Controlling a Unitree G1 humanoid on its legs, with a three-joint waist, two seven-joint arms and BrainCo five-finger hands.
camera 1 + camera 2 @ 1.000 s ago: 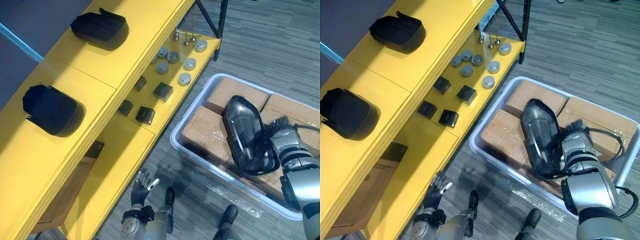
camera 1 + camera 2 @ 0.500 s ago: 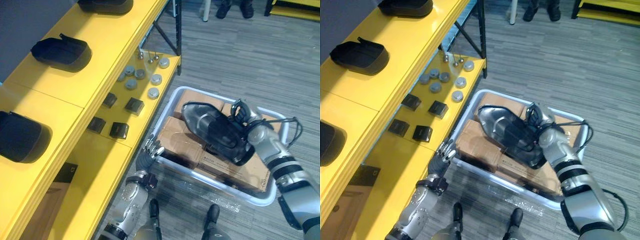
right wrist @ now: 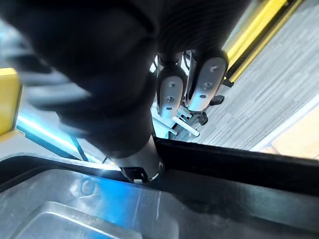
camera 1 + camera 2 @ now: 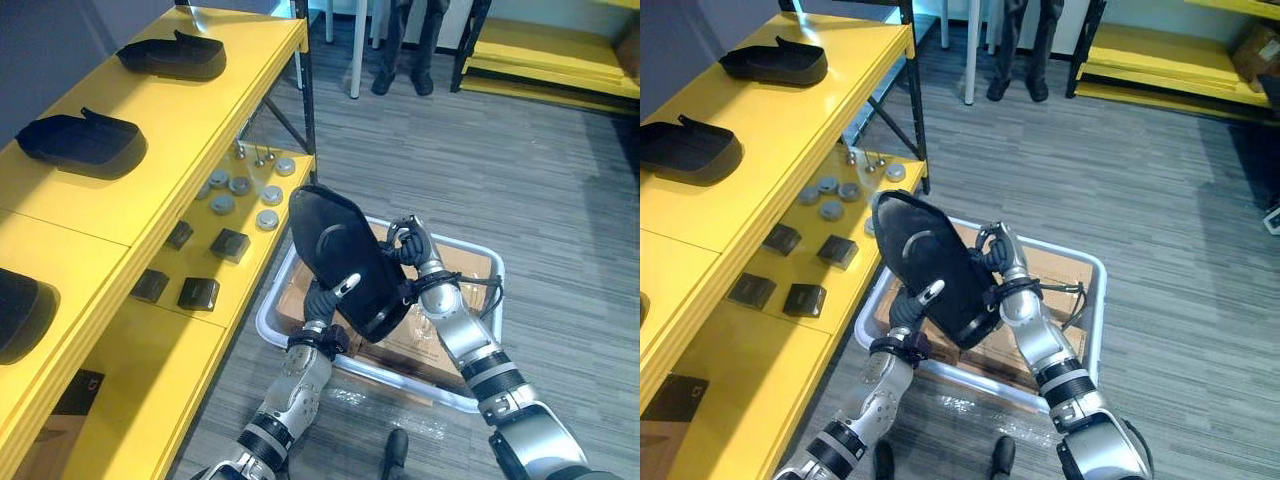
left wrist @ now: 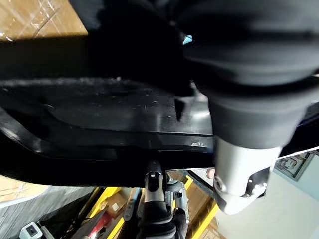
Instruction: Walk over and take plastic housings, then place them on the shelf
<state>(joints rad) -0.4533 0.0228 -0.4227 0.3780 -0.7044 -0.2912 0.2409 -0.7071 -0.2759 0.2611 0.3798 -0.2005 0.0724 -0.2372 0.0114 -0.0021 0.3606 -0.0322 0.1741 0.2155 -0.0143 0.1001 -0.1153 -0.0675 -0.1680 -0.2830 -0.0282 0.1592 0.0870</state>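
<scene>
The black plastic housing [image 4: 340,255] is held above the grey bin [image 4: 1099,310], clear of the brown cardboard boxes [image 4: 442,338] packed inside it. The housing is a smooth, glossy, elongated shell with rounded ends. It stands on edge, its long axis running from the upper end, on the bin's yellow shelf [image 4: 180,150] side, down toward the robot. The left hand [image 4: 322,303] is open at the lower edge, thumb on the broad face. The right hand [image 4: 412,245] curls over the opposite rim.

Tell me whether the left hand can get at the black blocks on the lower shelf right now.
Probably not: the left hand is still open at the black housing, which the right hand grips above the bin. Nothing else stands before the black blocks.
</scene>
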